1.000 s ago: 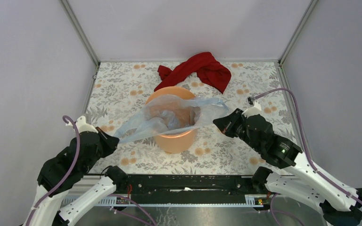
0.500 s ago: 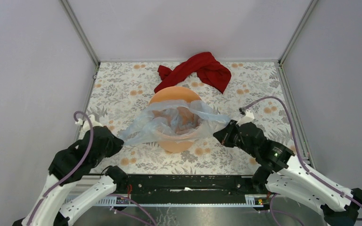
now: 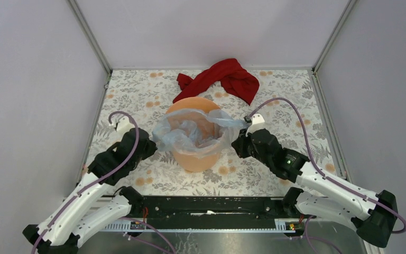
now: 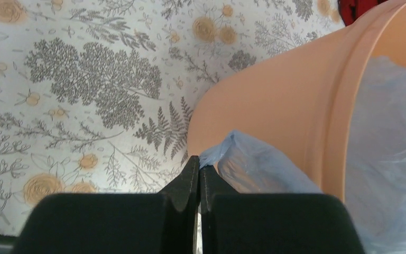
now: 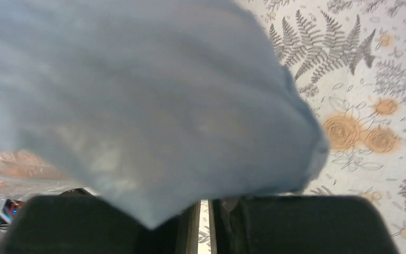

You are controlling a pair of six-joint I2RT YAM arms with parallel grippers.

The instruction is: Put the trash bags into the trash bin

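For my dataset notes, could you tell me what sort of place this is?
Probably a robotics lab test cell: plain walls and metal corner posts enclose a floral-covered table, with a left arm and right arm mounted at its near edge.

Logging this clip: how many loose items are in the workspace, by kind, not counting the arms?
trash bag, pale blue: 1
bucket, orange: 1
cloth, red: 1
Total: 3

plain pale walls (image 3: 26,79) around a floral tablecloth (image 3: 137,95) (orange and grey blooms)
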